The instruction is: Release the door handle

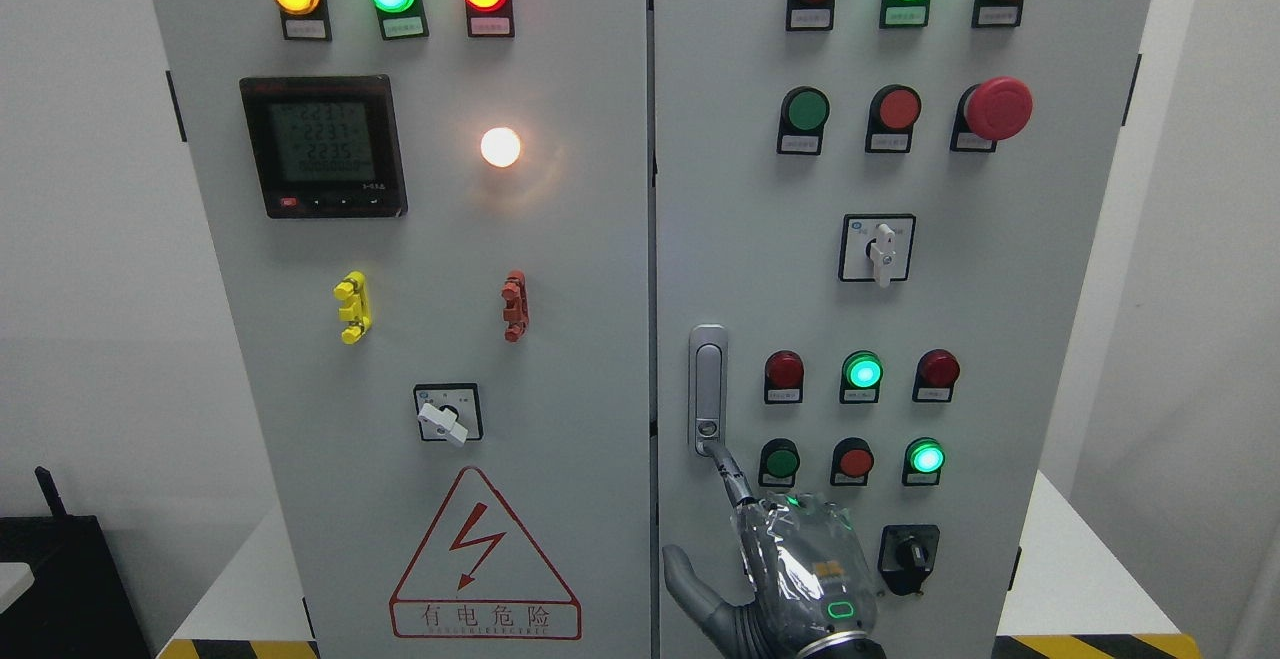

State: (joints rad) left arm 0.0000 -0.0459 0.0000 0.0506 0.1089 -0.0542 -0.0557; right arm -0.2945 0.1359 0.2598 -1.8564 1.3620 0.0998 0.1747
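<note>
1. A grey electrical cabinet (560, 339) with two doors fills the head view, covered in lamps, push buttons and rotary switches.
2. The door handle (708, 389) is a slim upright silver lever on the right-hand door, set close to the seam between the doors, about two thirds of the way down.
3. One robot hand (790, 564) rises from the bottom edge, just right of centre; it belongs to the right arm.
4. The hand sits directly below the handle and a little to its right. One extended finger (728, 469) points up and left, its tip touching the handle's lower end (at the small round lock).
5. The hand is not wrapped around the handle. The thumb (690, 584) sticks out to the left; the other fingers are hidden behind the hand's shiny back.
6. Lower on the left door is a red triangular electric hazard sign (484, 559).
</note>
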